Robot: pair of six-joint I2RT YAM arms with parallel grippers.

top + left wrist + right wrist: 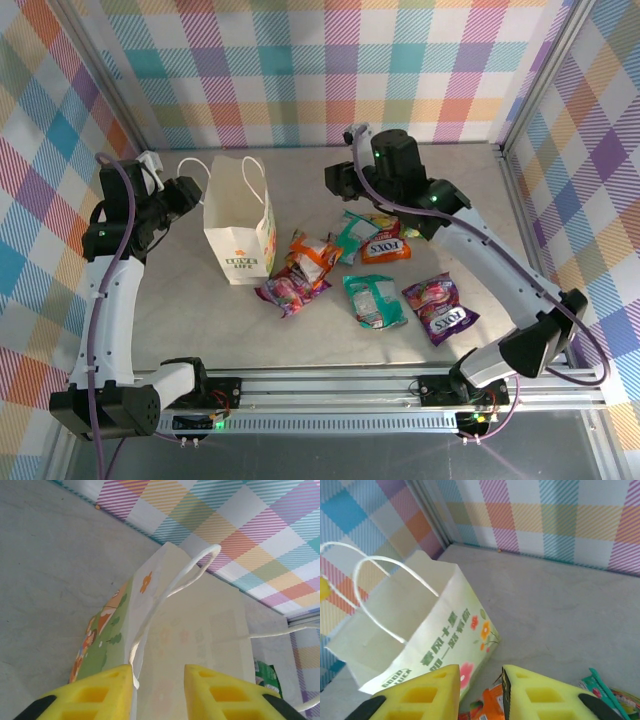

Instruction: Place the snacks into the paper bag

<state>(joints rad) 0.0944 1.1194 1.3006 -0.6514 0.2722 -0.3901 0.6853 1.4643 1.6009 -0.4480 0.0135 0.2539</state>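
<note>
The white paper bag (238,228) stands upright and open at the left of the table, handles up. My left gripper (188,193) is at its left wall, open. In the left wrist view the left gripper (157,672) has both fingers outside the bag. My right gripper (335,180) hovers open and empty behind the snacks. Below the right gripper (480,672) lies an orange packet (490,707), beside the bag (415,625). The snacks lie loose on the table: orange packet (312,255), pink packet (290,292), teal packet (375,300), purple packet (440,308).
An orange FOX'S packet (385,246) and another teal packet (352,235) lie under the right forearm. Checked walls close the table at the back and both sides. A metal rail (330,385) runs along the near edge. Bare table lies behind the bag.
</note>
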